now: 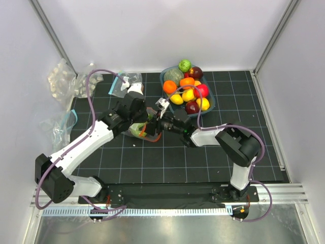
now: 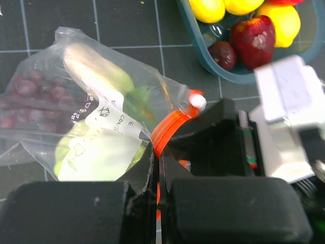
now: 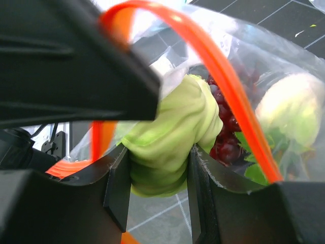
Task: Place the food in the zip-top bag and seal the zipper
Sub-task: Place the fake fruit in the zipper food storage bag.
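Right fingers (image 3: 119, 188) clamped on green cabbage (image 3: 172, 137), at mouth of zip-top bag (image 2: 61, 101). Left fingers (image 2: 91, 213) pressed together on orange-red zipper (image 2: 170, 127), strip bowed into arch. Bag lies on dark gridded tabletop (image 1: 152, 162) between both wrists, near-left of teal basket (image 2: 200, 53). Inside bag: purple grapes (image 2: 35, 96) at closed end, white oblong vegetable (image 2: 94, 71) beside them. Basket holds red apple (image 2: 254, 40), lemons (image 2: 205, 7), oranges (image 1: 170, 86), far right of bag.
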Available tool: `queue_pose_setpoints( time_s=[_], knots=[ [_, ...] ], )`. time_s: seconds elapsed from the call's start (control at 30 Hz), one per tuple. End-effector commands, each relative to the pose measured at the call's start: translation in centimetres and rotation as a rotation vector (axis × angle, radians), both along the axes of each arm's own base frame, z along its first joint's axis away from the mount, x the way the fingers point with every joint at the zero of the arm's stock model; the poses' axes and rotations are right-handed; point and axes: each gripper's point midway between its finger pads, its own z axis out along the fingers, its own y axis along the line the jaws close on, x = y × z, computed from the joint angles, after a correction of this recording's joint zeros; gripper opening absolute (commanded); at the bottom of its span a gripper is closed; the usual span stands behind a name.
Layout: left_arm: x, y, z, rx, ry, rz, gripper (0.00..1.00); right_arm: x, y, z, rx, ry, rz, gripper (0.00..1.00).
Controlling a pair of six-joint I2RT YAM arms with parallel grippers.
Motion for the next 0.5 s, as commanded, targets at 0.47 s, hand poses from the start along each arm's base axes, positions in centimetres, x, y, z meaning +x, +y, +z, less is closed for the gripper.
queue_pose_setpoints(
  time_s=[0.47],
  knots=[
    [-2.7,-5.9,4.3,-0.291,-0.033,-0.254,0.0,2.1,3.3,2.9,0.225,-0.063,0.031,0.11]
  ],
)
